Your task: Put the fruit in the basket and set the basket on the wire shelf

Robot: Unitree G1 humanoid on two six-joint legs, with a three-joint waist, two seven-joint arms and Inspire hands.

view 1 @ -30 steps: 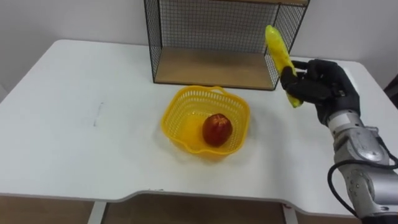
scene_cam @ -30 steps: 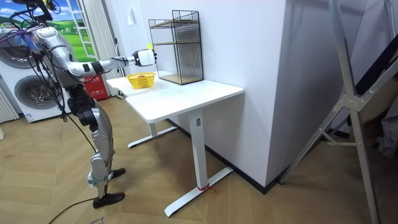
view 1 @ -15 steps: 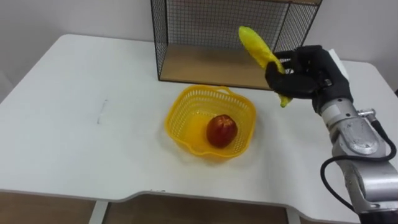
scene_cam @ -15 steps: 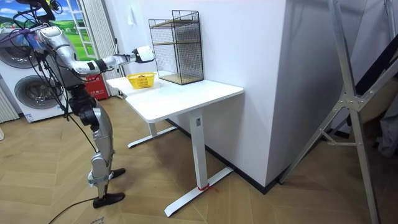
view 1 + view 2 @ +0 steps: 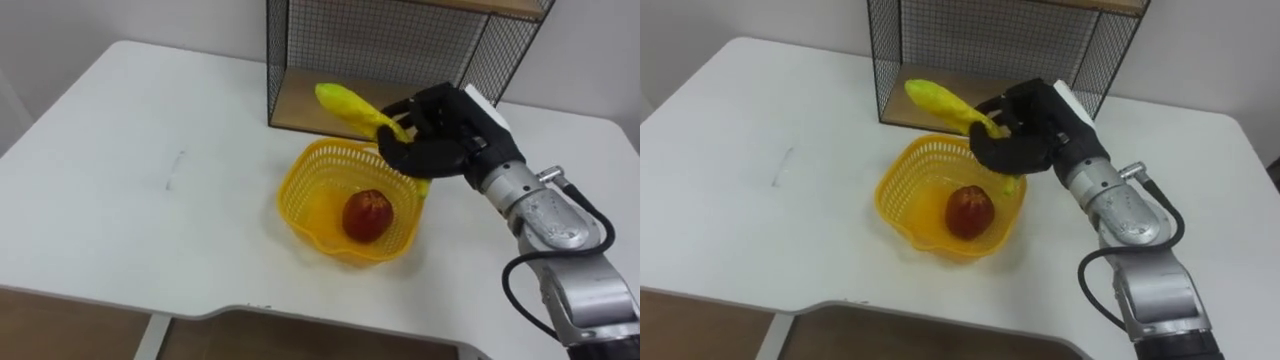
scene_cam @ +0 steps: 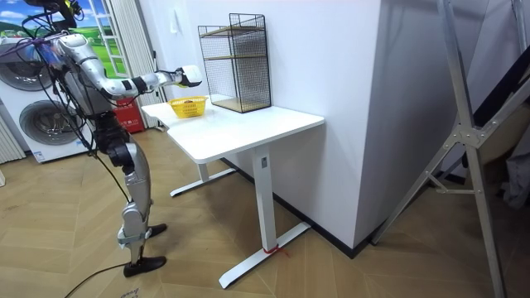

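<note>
I am looking down on a white bench (image 5: 120, 150) whose top is plain and bright, with a faint grey mark on its left half. A black wire shelf (image 5: 400, 40) with a wooden floor board stands at the far edge, against a pale wall. Just in front of it sits a yellow plastic basket (image 5: 292, 212) with a wavy rim, and a red apple (image 5: 367, 215) lies inside it, towards the right of its bottom.

In the room view the robot stands on a wooden floor (image 6: 331, 265) at the end of the bench on the room view's left, with one arm stretched out over the basket. Washing machines (image 6: 37, 124) stand behind it, and a tall white partition (image 6: 331, 66) rises beyond the bench.

My right hand (image 5: 440, 145) hangs over the far right rim of the basket, between the basket and the shelf. Its dark fingers (image 5: 400, 160) are curled tight round a banana (image 5: 345, 100), pinching it near its lower half. The banana lies tilted. Its long free end points left and up across the shelf's lower opening, and its short end pokes out under the hand, close by the basket's right rim. Whether that tip touches the rim I cannot tell. The banana is above the basket, not in it, and apart from the apple.
</note>
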